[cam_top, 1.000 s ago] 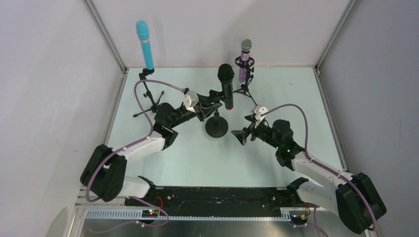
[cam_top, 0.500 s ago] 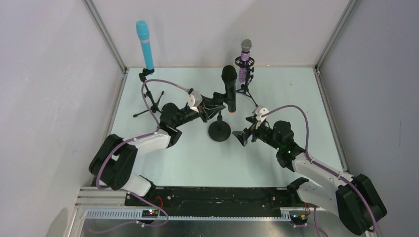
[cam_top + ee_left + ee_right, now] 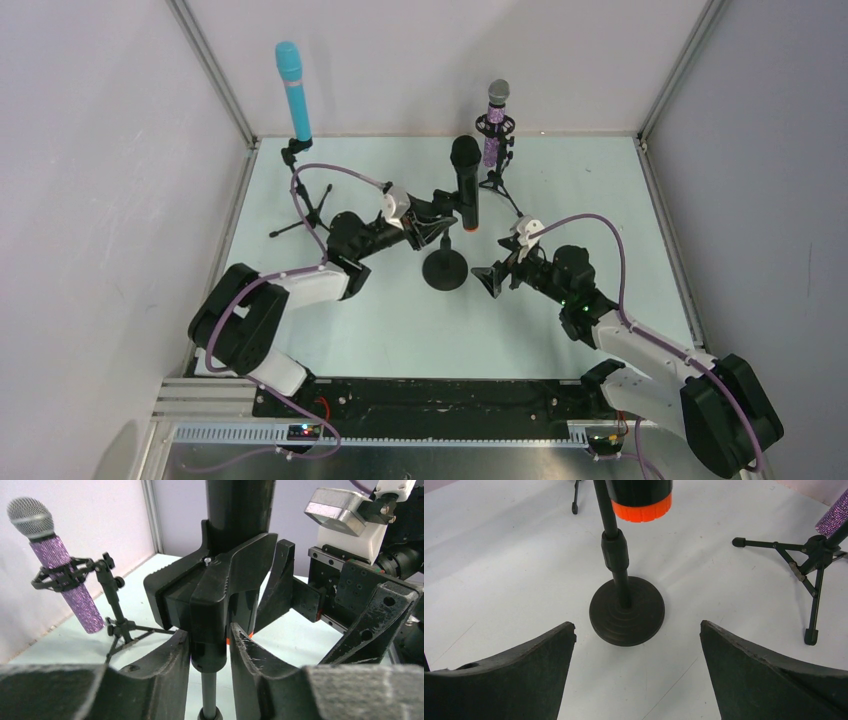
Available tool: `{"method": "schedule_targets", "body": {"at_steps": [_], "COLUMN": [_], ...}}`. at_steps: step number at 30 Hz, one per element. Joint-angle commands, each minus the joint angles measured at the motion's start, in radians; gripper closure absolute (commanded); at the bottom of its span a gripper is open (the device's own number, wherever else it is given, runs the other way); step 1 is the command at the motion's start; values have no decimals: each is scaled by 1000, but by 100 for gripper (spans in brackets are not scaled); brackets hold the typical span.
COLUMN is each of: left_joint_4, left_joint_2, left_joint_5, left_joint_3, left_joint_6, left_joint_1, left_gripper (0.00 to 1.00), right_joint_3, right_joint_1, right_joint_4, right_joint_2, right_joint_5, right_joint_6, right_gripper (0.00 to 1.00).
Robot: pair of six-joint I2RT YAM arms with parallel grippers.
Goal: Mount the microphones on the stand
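Three microphones stand upright above the table (image 3: 600, 200). The light-blue microphone (image 3: 293, 88) sits on a tripod stand (image 3: 300, 200) at the rear left. The purple microphone (image 3: 494, 125) sits in a shock mount on a second tripod (image 3: 120, 630) at the rear centre. The black microphone (image 3: 464, 180), orange end (image 3: 640, 509) down, sits in the clip (image 3: 220, 590) of the round-base stand (image 3: 626, 612) near the table centre. The left gripper (image 3: 208, 647) is opening around the neck of the clip, directly below the microphone body, one finger on each side. The right gripper (image 3: 486, 277) is spread wide, holds nothing, and faces the round base from nearby without contact.
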Motion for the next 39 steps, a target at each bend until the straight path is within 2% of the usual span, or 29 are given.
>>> {"method": "schedule_targets", "body": {"at_steps": [1,2,6,8,10,19,22,26,27,33,36,39], "left_joint_4": [139,139,140,139,139,129,78,-84,-169,-582,-672,-711], "left_joint_2": [-10,-13,-33,-48,-63,-150,-202,-301,-342,-510,-569,-621], "left_joint_5": [-7,-9,-37,-53,-68,-98,-123,-260,-285,-539,-729,-855], "left_joint_3": [-9,-13,-42,-60,-79,-181,-224,-250,-251,-209,-212,-234], "left_joint_6": [7,10,32,49,63,43,32,20,27,190,236,278], "left_joint_1": [3,3,2,3,2,39,64,82,83,84,85,90], "left_gripper": [54,44,19,8,1,0,0,0,0,0,0,0], "right_joint_3": [-3,-3,-2,-3,-3,-3,-3,-2,-3,-2,-4,-14], "right_joint_1": [-4,-4,-3,-4,-4,-12,-20,-49,-58,-145,-177,-222], "right_joint_4": [25,26,28,31,33,47,49,36,30,2,-47,-80], "right_joint_2": [-24,-23,-28,-30,-32,-32,-33,-51,-55,-90,-114,-154], "right_joint_5": [4,5,7,6,5,1,-1,10,13,42,87,153], "right_joint_6": [-7,-6,-8,-9,-7,14,15,0,-2,-3,-11,-13], "right_gripper": [1,0,1,1,1,0,1,0,1,1,1,1]}}
